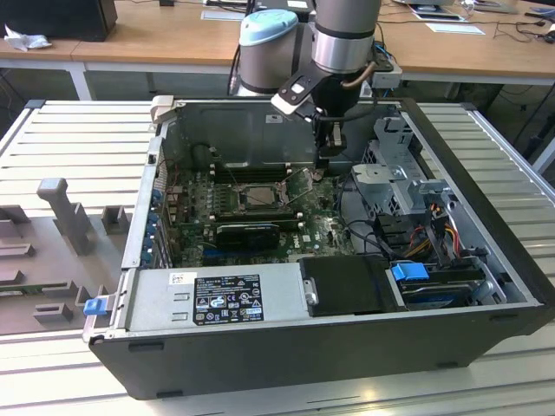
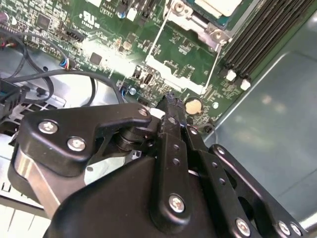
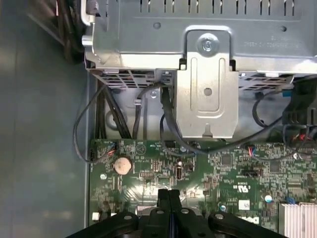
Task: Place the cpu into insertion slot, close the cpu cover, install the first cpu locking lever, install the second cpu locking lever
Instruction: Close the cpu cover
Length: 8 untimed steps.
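The insertion slot (image 1: 257, 196) sits mid-motherboard inside the open computer case, and the grey cpu (image 1: 258, 197) lies in its centre. In the second wrist view the pale cpu (image 2: 218, 6) is beside the silvery cpu cover (image 2: 195, 24), which stands raised open from the socket. I cannot make out the locking levers' positions. My gripper (image 1: 327, 161) hangs just above the board, to the exterior view's right of the slot and apart from it. Its black fingers (image 3: 163, 198) are pressed together in both wrist views, shut on nothing, near the coin battery (image 2: 192, 105).
Long black memory slots (image 2: 257, 34) run beside the socket. A metal drive cage (image 3: 208, 94) with loose cables (image 3: 166, 119) stands close to the gripper. The silver power supply (image 1: 212, 299) and a black box (image 1: 347, 286) line the case's near side. Case walls (image 1: 251, 130) enclose the board.
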{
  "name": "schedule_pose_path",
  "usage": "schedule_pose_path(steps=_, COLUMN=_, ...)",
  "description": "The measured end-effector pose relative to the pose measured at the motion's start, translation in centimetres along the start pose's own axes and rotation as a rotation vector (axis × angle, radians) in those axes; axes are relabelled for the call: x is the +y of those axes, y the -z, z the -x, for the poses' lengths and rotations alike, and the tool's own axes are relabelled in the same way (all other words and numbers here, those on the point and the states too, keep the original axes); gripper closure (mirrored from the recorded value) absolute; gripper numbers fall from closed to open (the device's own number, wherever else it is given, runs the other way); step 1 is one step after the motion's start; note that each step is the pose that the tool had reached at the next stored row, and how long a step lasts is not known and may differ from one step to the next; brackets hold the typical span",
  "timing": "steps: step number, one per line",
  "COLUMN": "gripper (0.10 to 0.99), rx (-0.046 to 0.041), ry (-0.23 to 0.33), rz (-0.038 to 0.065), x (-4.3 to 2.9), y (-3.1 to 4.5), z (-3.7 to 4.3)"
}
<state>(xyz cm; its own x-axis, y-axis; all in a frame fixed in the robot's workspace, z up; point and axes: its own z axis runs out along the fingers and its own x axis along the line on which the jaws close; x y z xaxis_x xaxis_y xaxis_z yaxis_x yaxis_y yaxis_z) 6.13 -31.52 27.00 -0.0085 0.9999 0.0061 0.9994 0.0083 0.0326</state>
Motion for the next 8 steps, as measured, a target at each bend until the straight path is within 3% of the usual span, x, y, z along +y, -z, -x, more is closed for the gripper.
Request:
schedule_pose_path(steps=6, gripper=0.98, rx=0.0001, ry=0.001, rz=-0.003, x=0.63, y=-1.59, z=0.01)
schedule_pose_path(steps=7, gripper=0.98, rx=0.0001, ry=0.001, rz=-0.007, x=0.64, y=-1.96, z=0.01)
schedule_pose_path(steps=8, gripper=0.98, rx=0.0003, ry=0.001, rz=-0.022, x=0.66, y=-2.18, z=0.01)
